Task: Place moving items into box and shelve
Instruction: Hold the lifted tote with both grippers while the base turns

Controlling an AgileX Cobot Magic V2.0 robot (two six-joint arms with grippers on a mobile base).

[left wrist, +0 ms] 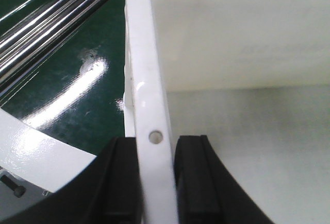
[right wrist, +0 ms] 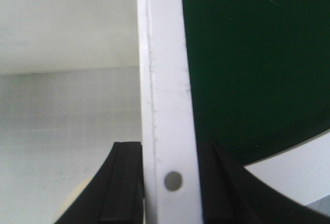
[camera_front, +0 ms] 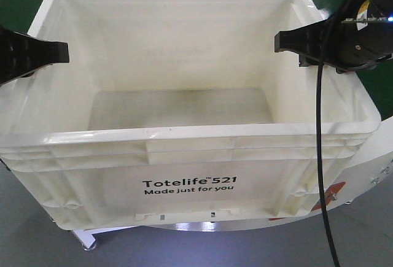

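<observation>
My left end effector (left wrist: 156, 149) is clamped on the left rim of the white Totelife crate (camera_front: 184, 187). My right end effector (right wrist: 170, 154) is clamped on the opposite rim. The crate sits between my arms, long axis left to right. No plush toys are visible inside.

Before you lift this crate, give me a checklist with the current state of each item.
1. Left gripper astride the crate rim, one finger each side, touching: ok.
2. Right gripper likewise on the opposite rim: ok.
3. Grips roughly opposite each other, front view: ok.
4. Plush toys inside: cannot tell; the visible floor is bare, the near strip hidden by the front wall.
5. Black cable clear of the crate: not ok; it hangs across the right front corner and might snag.
</observation>
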